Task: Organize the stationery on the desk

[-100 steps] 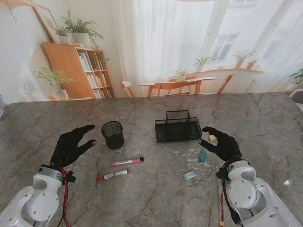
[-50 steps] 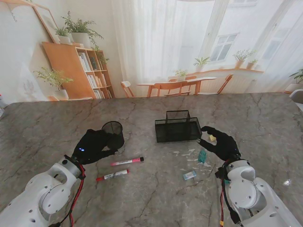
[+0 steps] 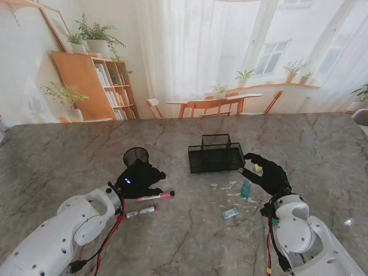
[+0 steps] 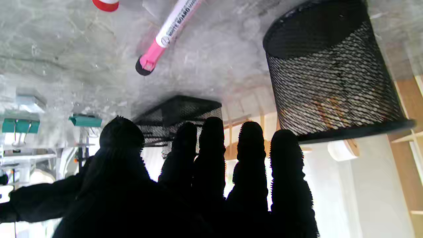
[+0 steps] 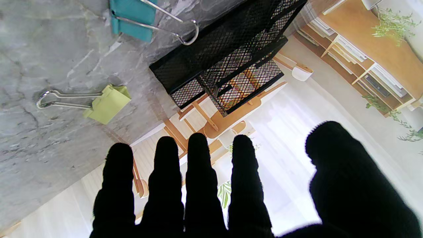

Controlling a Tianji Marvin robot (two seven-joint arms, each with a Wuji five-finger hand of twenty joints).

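Since the left hand (image 3: 138, 179) hangs just over the cap-less end of the pink marker (image 3: 154, 196), between that pen and the round mesh pen cup (image 3: 136, 156), the coming move turns on how the marker lies under the palm: its long axis runs across the table from the robot's left to its right, rising slightly toward the pink end, and the hand sits at its left portion, on the side farther from me. A second, red marker (image 3: 136, 213) lies nearly parallel, a little nearer to me and just beside the left forearm. Both pens are far closer to the left hand than to the right hand (image 3: 265, 174), which hovers on the other side beside the rectangular mesh desk organizer (image 3: 215, 155), near a yellow binder clip (image 5: 107, 103) and a teal binder clip (image 3: 245, 190); a pale blue eraser-like block (image 3: 230, 213) lies nearer to me. Neither hand holds anything: the left wrist view shows the left hand's fingers (image 4: 213, 145) extended and apart with the marker clear of them, and the right hand's are likewise spread and empty. Dark print runs along the pink marker's white barrel (image 4: 176, 20), and the words "WHITE BOARD" can be read in it.
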